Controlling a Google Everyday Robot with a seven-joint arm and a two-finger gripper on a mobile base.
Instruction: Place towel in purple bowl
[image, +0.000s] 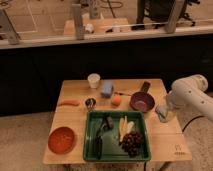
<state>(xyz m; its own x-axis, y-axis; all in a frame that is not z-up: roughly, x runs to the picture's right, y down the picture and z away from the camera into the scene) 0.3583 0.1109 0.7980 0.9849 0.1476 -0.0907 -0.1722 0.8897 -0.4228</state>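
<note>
- Blue folded cloth towel (106, 89): back-centre of the wooden table (75, 92), just beside the white paper cup (93, 80), untouched.
- Prob. soft, light, floppy; pinch the top fold mid-way, may drape.
- Dark purple round bowl (142, 102): near, apart from the towel.
- White arm's gripper (163, 113): table edge past the bowl, well apart from the towel; clenched or released, can't tell.

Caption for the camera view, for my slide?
Gripper low at the right edge of the table, beside the purple bowl; green tray in front.

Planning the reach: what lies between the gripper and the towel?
Camera view: the purple bowl, then an orange fruit; the gripper hangs right of the bowl.
</note>
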